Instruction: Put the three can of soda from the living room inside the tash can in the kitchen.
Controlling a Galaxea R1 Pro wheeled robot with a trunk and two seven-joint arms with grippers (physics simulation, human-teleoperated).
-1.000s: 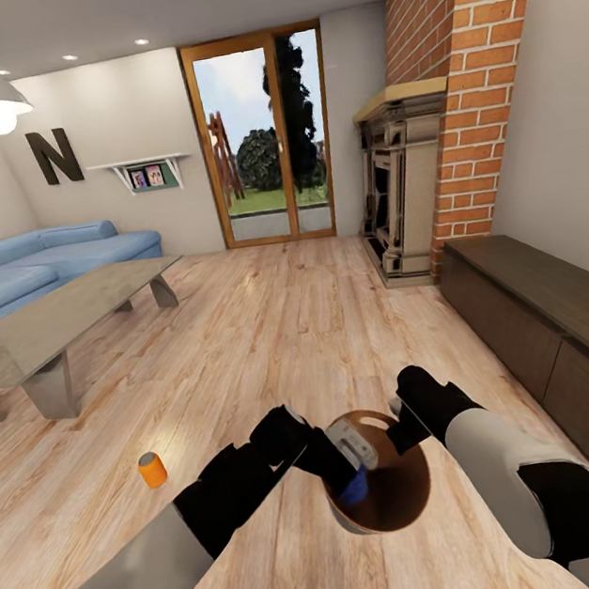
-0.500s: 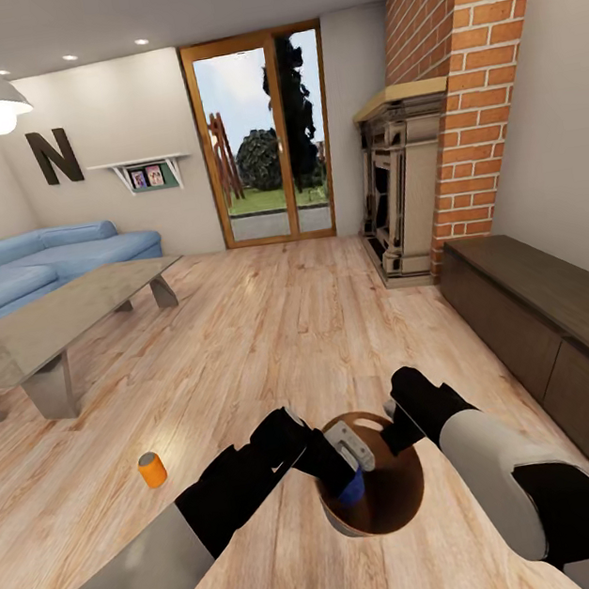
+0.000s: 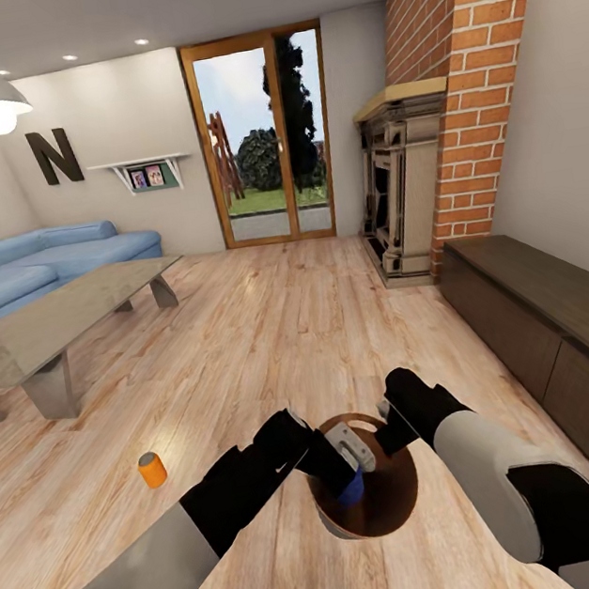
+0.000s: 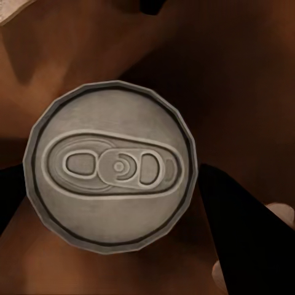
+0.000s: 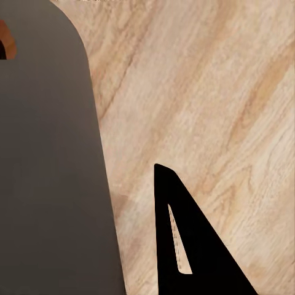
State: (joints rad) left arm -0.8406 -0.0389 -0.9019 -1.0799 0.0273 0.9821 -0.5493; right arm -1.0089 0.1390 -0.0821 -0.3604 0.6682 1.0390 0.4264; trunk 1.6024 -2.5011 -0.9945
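Note:
A blue can of soda (image 3: 351, 488) hangs over the brown inside of the tash can (image 3: 389, 498), with my left gripper (image 3: 346, 476) shut on it. In the left wrist view its grey top (image 4: 110, 166) sits between the two black fingers (image 4: 243, 236), with the bin's brown interior behind. My right gripper (image 3: 390, 433) is shut on the bin's far rim. In the right wrist view the grey outer wall (image 5: 55, 172) lies beside one black finger (image 5: 190, 246). An orange can of soda (image 3: 152, 470) stands upright on the living room's plank floor, to the left of my left arm.
A glass-topped low table (image 3: 52, 323) and a blue sofa (image 3: 33, 264) stand at the left. A dark wood sideboard (image 3: 557, 329) runs along the right wall, with a brick fireplace (image 3: 410, 181) behind it. Glass doors (image 3: 265, 137) are straight ahead across open floor.
Both grippers and the tash can they hold have shifted slightly left. The blue can stays in the left gripper. The orange can has not moved.

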